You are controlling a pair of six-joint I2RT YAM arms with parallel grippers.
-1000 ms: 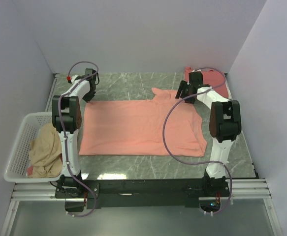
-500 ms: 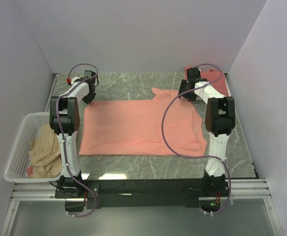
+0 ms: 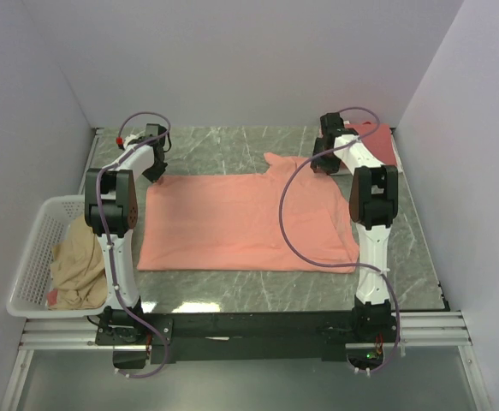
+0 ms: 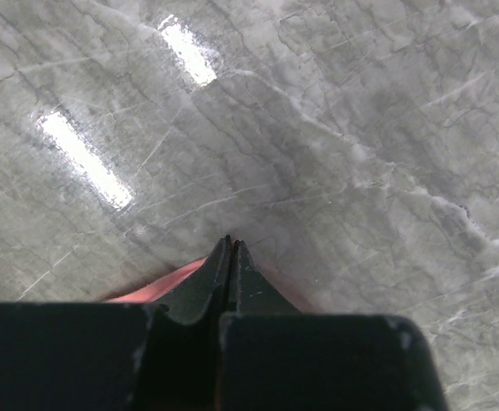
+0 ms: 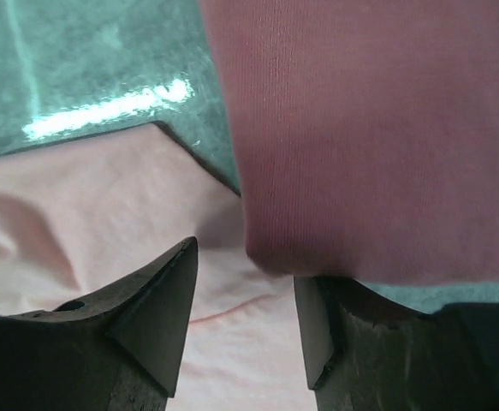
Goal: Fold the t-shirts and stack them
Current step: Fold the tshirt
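Currently the left gripper [image 4: 232,250] pinches the salmon shirt [image 3: 240,223] at its upper-left corner. The right gripper [image 5: 242,267], half open, should grab salmon only, avoiding the red shirt [image 5: 369,128].

Grey marble table [image 3: 223,150]; plain pale walls [image 3: 249,60]; glossy light streaks.

A robotics lab test cell is shown. A grey marble-patterned desk [image 3: 232,145] is boxed in on three sides by plain pale walls [image 3: 232,60]. A white-and-black left arm [image 3: 117,257] and right arm [image 3: 371,248] are bolted to a black rail [image 3: 249,327] at the desk's near edge. Purple cables [image 3: 282,231] are looped in the open, and a white plastic basket [image 3: 28,248] is set at the left edge.
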